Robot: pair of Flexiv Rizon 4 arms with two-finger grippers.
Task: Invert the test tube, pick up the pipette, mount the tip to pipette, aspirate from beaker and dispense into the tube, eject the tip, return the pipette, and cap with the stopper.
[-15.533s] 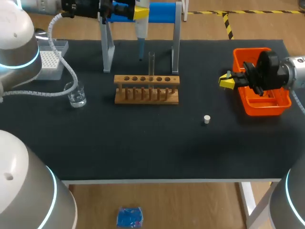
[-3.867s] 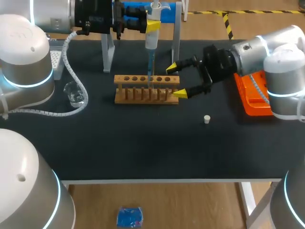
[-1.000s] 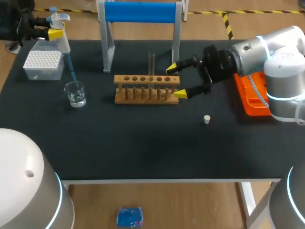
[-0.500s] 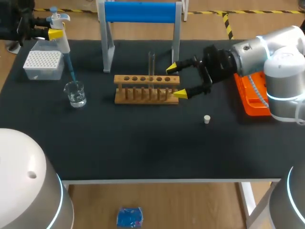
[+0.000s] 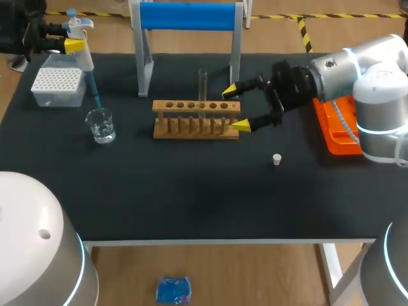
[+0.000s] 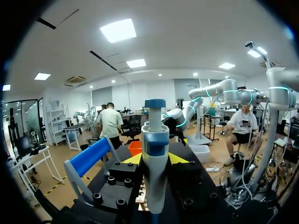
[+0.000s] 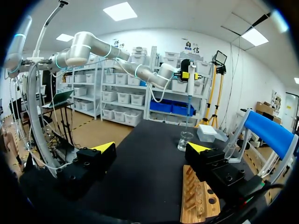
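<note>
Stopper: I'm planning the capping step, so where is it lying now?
Head view: the small white stopper lies on the black table, right of the wooden test tube rack and nearer the front edge than the open right gripper, touching neither.

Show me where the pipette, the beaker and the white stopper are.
pipette [image 5: 83, 60], head view, on its white body above the blue tip.
beaker [image 5: 102, 125], head view, on its glass wall.
stopper [image 5: 276, 159], head view, on the middle of the small white plug.
</note>
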